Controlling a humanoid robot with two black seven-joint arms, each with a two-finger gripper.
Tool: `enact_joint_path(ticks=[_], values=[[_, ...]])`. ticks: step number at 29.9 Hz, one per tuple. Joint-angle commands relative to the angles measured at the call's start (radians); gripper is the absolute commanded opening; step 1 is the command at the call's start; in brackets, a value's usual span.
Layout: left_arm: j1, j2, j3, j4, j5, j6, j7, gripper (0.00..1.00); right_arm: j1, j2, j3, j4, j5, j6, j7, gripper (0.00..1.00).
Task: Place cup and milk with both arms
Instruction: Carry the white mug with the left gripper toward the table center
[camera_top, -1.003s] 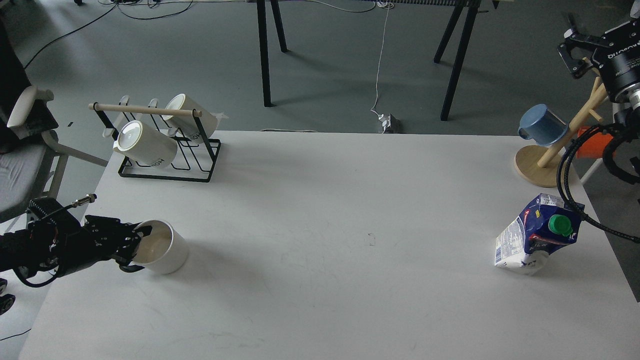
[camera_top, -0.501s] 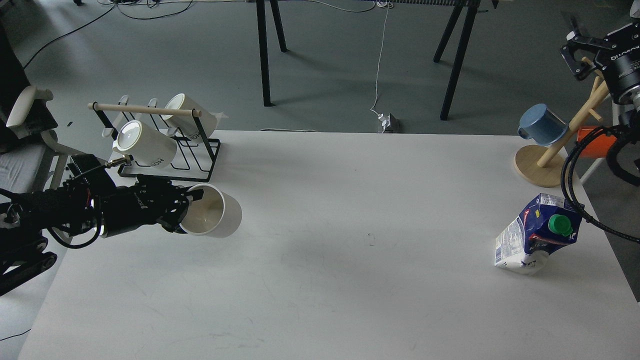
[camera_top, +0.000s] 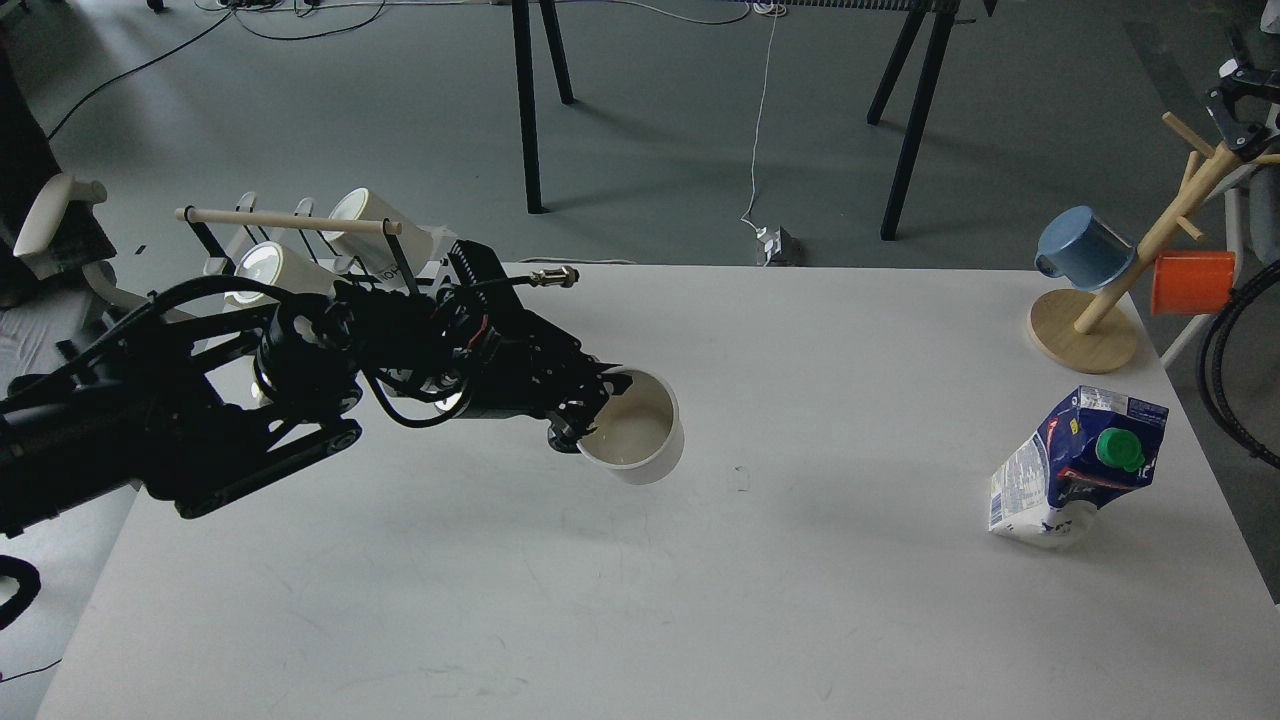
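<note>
The left gripper (camera_top: 590, 415) pinched the near rim of a white cup (camera_top: 637, 428), holding it tilted above the middle of the white bench (camera_top: 640, 600), its open mouth facing up. The milk carton (camera_top: 1078, 468), blue with a green cap, stood upright on the bench near the right edge, well apart from the cup. Only a sliver of the right gripper (camera_top: 1235, 105) showed at the upper right corner, beside a wooden mug tree (camera_top: 1135, 270); whether it was spread could not be told.
</note>
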Motion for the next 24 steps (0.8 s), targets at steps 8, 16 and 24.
enact_joint_path(ticks=[8, 16, 24], values=[[0.03, -0.247, 0.015, 0.206, 0.019, -0.008, 0.009, 0.04, -0.057, -0.038, 0.024, 0.019, 0.005, 0.0, 0.0, 1.0], [0.065, -0.298, 0.017, 0.238, 0.019, -0.005, 0.009, 0.08, -0.065, -0.036, 0.024, 0.028, 0.005, 0.0, 0.0, 1.0], [0.071, -0.312, 0.017, 0.265, 0.019, -0.004, 0.008, 0.19, -0.078, -0.038, 0.025, 0.028, 0.005, 0.0, 0.0, 1.0]])
